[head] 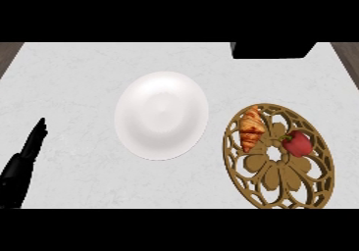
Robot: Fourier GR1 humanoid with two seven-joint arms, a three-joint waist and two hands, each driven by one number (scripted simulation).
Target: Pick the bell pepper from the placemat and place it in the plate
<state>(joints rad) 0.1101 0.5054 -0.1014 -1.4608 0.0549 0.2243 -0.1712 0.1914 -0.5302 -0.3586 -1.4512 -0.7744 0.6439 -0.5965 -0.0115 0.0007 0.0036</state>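
Now, bell pepper (299, 143): you see it on the placemat (313, 188), right, beside a croissant (250, 129).
Plate (161, 115): centre of bench (81, 73).
Left hand (19, 164): near left, fingers straight, holding nothing.

Left hand (19, 164) rests at lower left, fingers (39, 131) straight, pointing up

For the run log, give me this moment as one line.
stage: before pick | red bell pepper on placemat, beside croissant | white plate bare | left hand open, resting lower left | right hand unseen
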